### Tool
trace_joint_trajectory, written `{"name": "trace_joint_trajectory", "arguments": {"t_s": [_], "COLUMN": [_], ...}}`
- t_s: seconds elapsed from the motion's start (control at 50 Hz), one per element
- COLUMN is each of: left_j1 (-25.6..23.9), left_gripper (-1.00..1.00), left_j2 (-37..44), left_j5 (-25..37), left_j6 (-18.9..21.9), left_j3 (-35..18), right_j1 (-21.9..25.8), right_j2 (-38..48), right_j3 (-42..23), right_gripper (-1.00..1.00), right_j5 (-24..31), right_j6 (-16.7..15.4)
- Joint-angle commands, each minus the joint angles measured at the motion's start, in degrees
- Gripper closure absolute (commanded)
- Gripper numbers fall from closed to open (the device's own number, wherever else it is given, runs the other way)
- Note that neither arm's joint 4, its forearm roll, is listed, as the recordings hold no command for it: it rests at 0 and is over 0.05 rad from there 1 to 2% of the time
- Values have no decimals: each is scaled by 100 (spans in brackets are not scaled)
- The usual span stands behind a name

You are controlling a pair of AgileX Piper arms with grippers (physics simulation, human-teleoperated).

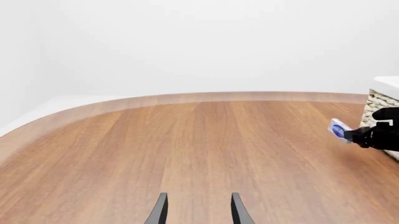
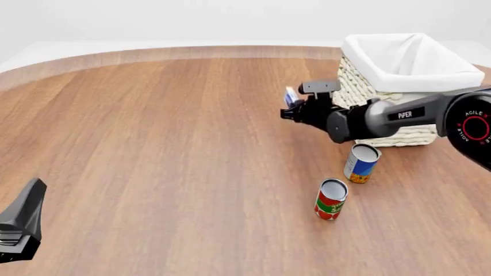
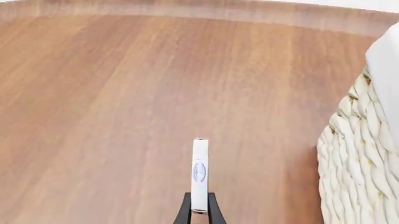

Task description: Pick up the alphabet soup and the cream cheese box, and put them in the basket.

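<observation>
One task item, the cream cheese box (image 2: 290,96), is pinched on edge in the right gripper (image 2: 292,109), centre-right of the frame beside the basket (image 2: 399,80). It should be lifted clear of the rim before release. Alphabet soup (image 2: 361,163) stands below; the left gripper (image 1: 198,210) is spread.

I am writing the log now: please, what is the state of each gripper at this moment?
Left gripper: open, holding nothing, above the table.
Right gripper: closed on the cream cheese box, beside the basket.
</observation>
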Motion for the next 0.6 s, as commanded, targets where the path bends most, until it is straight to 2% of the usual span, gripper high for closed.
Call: {"name": "trace_joint_trajectory", "arguments": {"t_s": [0.02, 0.36, 0.6], "left_j1": [0, 0, 0], "left_gripper": [-100, -100, -100], "left_j2": [0, 0, 0], "left_j5": [0, 0, 0], "left_j6": [0, 0, 0], "left_j3": [0, 0, 0], "right_j1": [178, 258, 262], "right_j2": [-623, -1466, -2115], "right_j3": [449, 1203, 1649], "right_gripper": [100, 100, 100], "right_j5": [-184, -460, -520], "right_j6": [38, 66, -44]}}
